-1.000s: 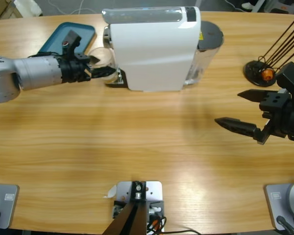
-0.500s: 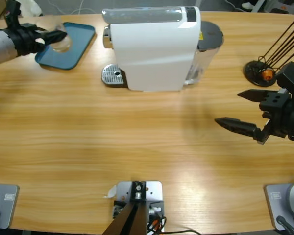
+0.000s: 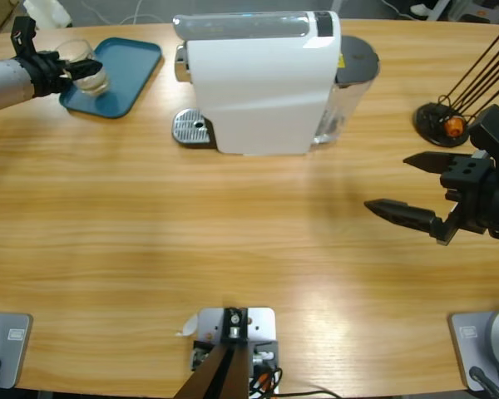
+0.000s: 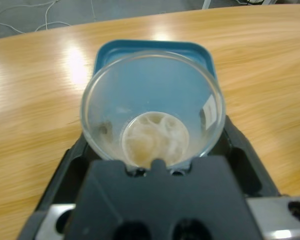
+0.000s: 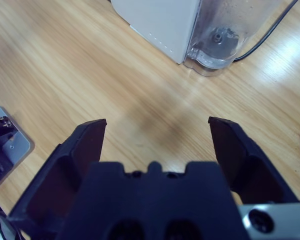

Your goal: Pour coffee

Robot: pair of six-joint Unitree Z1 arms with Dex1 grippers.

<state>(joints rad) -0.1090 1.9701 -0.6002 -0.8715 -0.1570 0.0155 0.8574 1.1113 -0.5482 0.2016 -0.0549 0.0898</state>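
Count of things on and over the table

One glass tumbler (image 3: pixel 89 75), one blue tray (image 3: pixel 125 79), one white coffee machine (image 3: pixel 258 83), one black stand (image 3: pixel 445 120), two grippers: left (image 3: pixel 81 70), right (image 3: pixel 416 189).

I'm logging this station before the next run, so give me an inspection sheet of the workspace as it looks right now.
Surface: wooden table, no spills seen.
Job's things: clear glass tumbler held over the blue tray; a thin layer of coffee in its bottom. White coffee machine at the back, its drip grate bare.
Clutter: black stand with thin rods at the far right.
Grippers: left gripper shut on the tumbler; right gripper open, holding nothing.
Cables: a dark cable behind the machine's water tank.
Surroundings: grey floor with loose cords beyond the table.
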